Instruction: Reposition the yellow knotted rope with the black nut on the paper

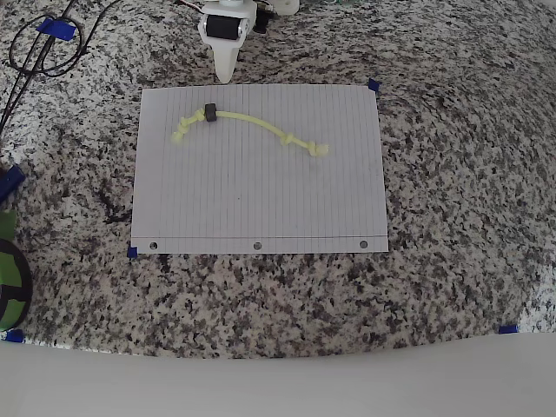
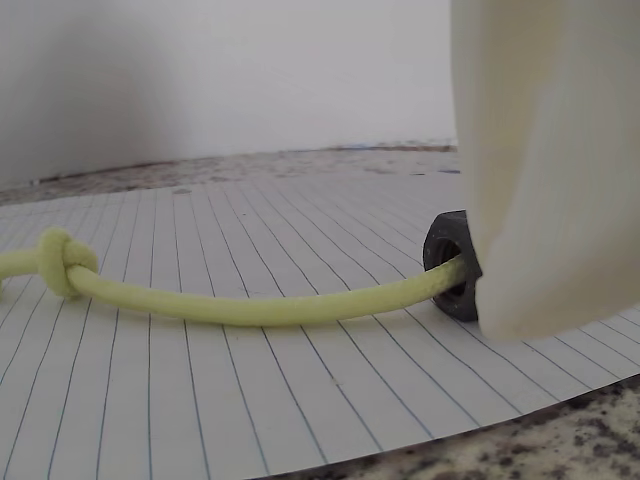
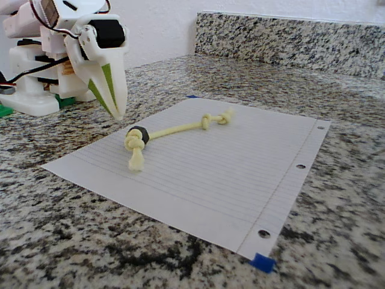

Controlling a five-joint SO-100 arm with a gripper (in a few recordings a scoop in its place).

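Note:
The yellow knotted rope (image 1: 261, 123) lies curved across the far half of the paper (image 1: 261, 200), with knots at both ends and one past the middle. The black nut (image 1: 209, 112) sits on the rope near its left end. My white gripper (image 1: 226, 76) hangs just beyond the paper's far edge, close behind the nut, its jaws shut together to a point and holding nothing. In the fixed view the gripper (image 3: 118, 111) hovers a little above the counter, left of the nut (image 3: 137, 137). In the wrist view a finger (image 2: 545, 170) covers part of the nut (image 2: 452, 265), and the rope (image 2: 250, 308) runs off to the left.
The paper is taped at its corners to a speckled granite counter (image 1: 452, 174). Black cables (image 1: 43, 48) loop at the far left, and a green and black object (image 1: 9, 269) sits at the left edge. The arm's base (image 3: 30, 90) stands behind the paper, and a granite backsplash (image 3: 289, 36) closes the far side.

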